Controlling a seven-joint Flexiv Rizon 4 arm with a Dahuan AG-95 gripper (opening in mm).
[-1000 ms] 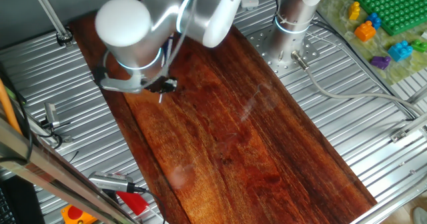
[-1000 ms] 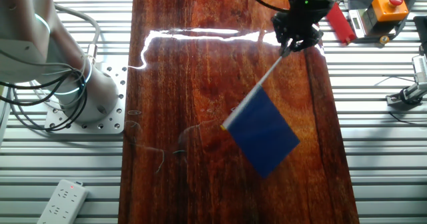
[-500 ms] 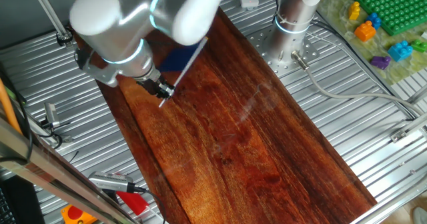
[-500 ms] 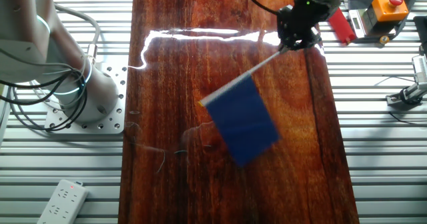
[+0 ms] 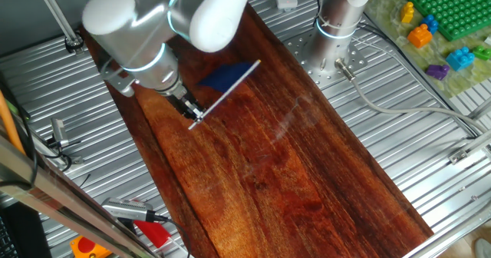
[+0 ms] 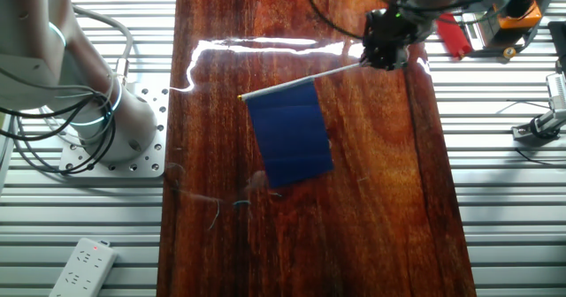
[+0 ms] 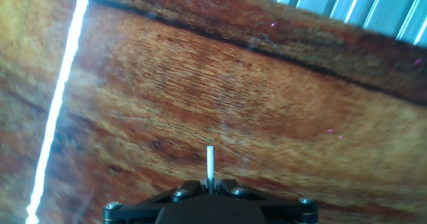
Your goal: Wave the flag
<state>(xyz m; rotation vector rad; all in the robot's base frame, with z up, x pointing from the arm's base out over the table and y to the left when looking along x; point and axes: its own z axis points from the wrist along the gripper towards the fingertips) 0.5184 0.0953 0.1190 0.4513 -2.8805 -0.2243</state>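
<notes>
Hand (image 6: pixel 383 54) clamping flag (image 6: pixel 289 142) mid-board

Dark blue flag (image 6: pixel 290 143) on a white stick (image 6: pixel 329 72) — over a reddish-brown, streaky-grained wooden board (image 6: pixel 371 235).

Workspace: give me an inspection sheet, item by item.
Surface: dark wooden board on a ribbed metal table; glare streak across the board.
Job's things: flag, blue cloth hanging below a near-level white stick, held off the board.
Clutter: toy bricks beside a green baseplate, power strip, red tool.
Gripper: gripper shut on the stick's end; the stub pokes past the fingers in the hand view.
Cables: grey cables by the arm base; hose across the table.
Surroundings: orange box with red button.
</notes>
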